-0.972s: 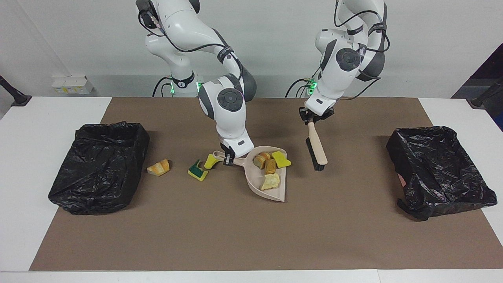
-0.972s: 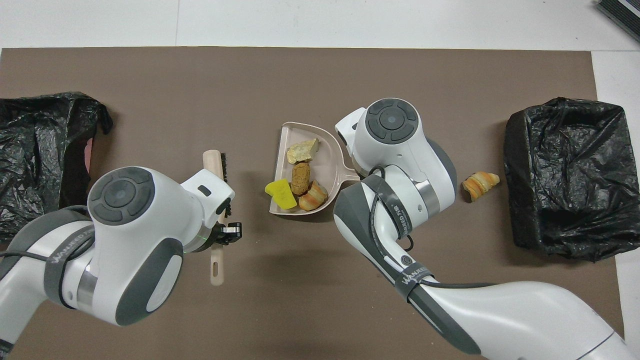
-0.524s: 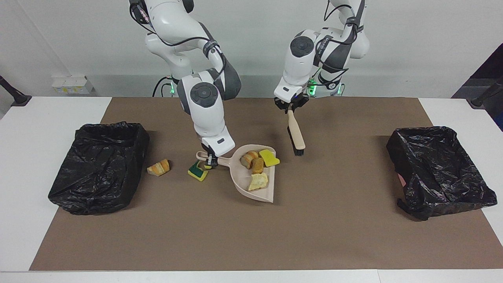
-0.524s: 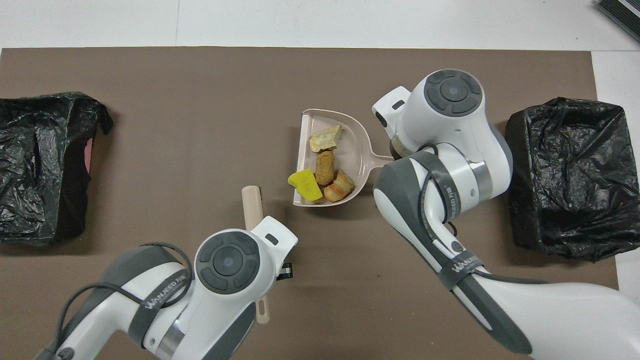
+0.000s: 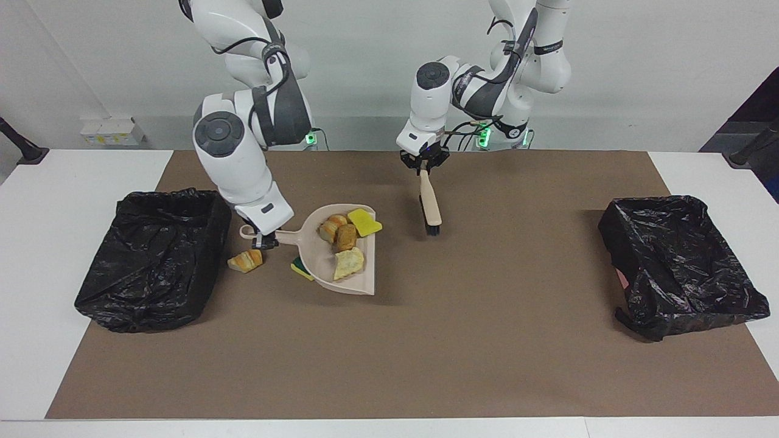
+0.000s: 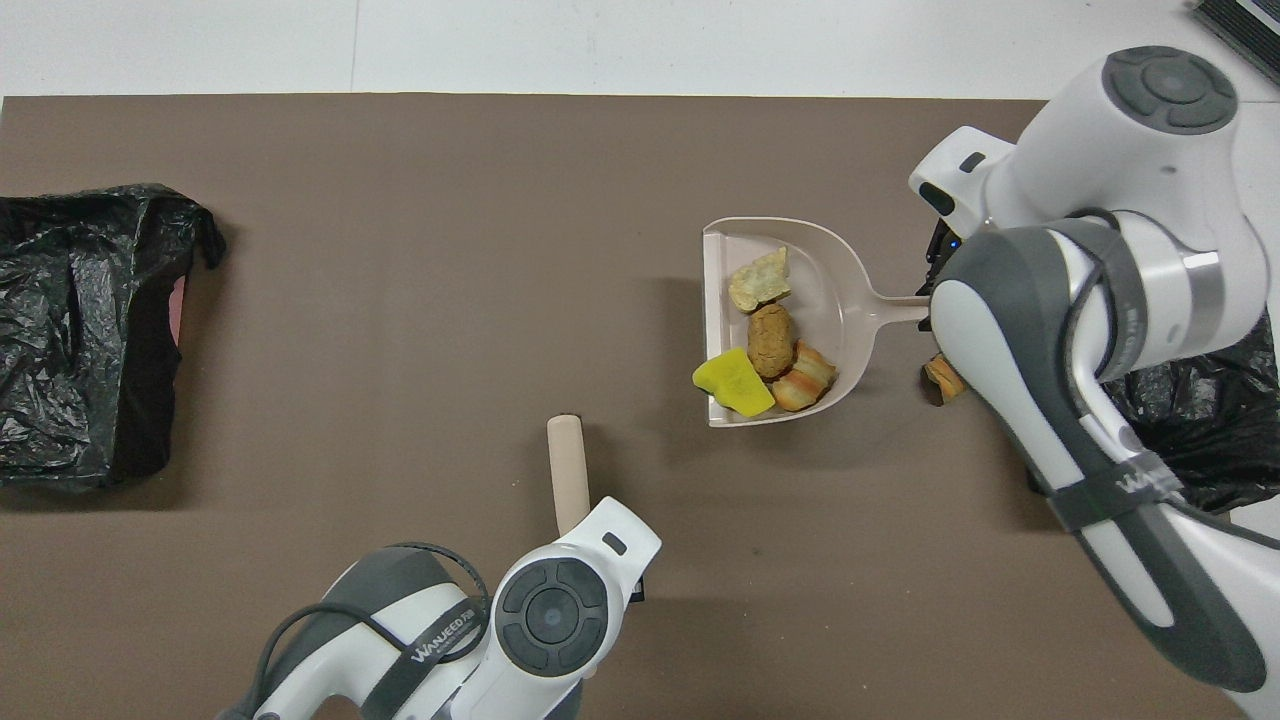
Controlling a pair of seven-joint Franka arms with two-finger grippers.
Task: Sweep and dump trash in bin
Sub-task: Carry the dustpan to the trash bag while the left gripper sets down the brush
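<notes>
Facing view: right end effector (image 5: 266, 241) clamped on dustpan (image 5: 341, 267) handle beside bin (image 5: 152, 258); left end effector (image 5: 424, 165) gripped brush (image 5: 429, 207). Risked spilling scraps (image 5: 345, 237) short of bin through early tilt.

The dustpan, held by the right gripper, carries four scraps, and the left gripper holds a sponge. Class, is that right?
Not quite. The left gripper holds the brush, not a sponge; the facing view shows it. The rest stands: the right gripper holds the dustpan, with four scraps in it.
</notes>
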